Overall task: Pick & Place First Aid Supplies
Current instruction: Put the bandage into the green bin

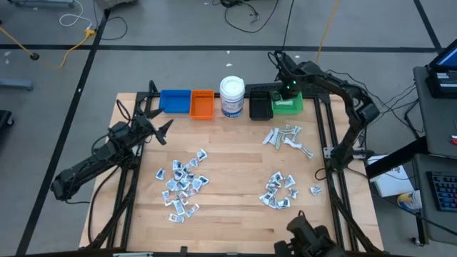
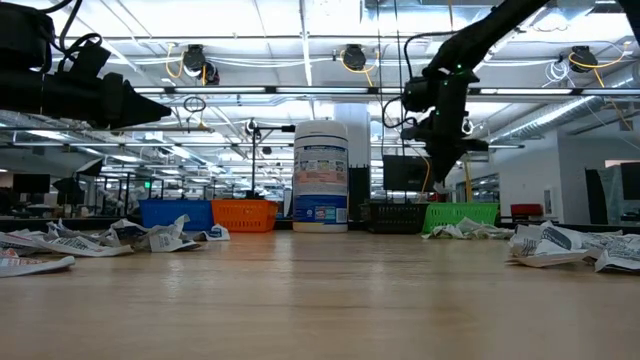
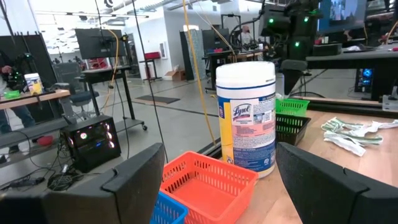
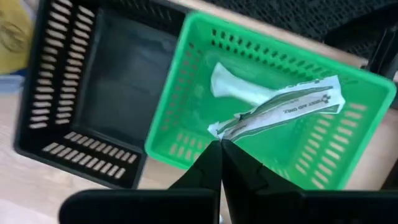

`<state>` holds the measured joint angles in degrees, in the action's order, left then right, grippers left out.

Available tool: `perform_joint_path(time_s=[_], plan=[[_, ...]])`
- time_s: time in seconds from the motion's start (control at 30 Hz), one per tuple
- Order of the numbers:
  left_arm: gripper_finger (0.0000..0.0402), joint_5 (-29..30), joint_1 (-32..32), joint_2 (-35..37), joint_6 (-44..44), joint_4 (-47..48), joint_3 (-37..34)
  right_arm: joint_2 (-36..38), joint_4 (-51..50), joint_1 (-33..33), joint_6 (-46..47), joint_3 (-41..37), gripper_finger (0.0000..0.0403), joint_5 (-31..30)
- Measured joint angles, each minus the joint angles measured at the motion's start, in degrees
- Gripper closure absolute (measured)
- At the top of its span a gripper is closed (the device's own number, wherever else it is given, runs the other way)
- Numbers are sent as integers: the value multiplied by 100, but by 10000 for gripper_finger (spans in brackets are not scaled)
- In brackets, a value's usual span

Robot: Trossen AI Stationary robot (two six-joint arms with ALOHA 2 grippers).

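Now, over the green bin: my right gripper (image 4: 220, 144) pinches a white packet (image 4: 280, 106) by its corner.

Packet hangs inside green bin (image 4: 348, 162), black bin (image 4: 74, 112) beside it. Left gripper (image 3: 217, 180) spread wide, holding nothing, facing orange bin (image 3: 205, 183) and white jar (image 3: 246, 118). Other packets (image 1: 184, 182) scattered on wooden table (image 1: 235, 221); workshop beyond.
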<state>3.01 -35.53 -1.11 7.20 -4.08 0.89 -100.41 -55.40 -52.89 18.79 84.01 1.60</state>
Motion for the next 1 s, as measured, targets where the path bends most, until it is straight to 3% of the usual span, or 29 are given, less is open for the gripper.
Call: perform_joint_path(time_s=[0.5,0.63,0.87,1.0], plan=[[91,0,-2,1,0,1,0,-104,505,38,-128,-555,394,-173],[91,0,0,-1,0,1,0,-100,530,38,-133,-555,354,-185],[91,0,0,-1,0,1,0,-37,572,47,-316,-555,244,-158],[92,0,0,1,0,1,0,253,568,49,-629,-555,206,-159]])
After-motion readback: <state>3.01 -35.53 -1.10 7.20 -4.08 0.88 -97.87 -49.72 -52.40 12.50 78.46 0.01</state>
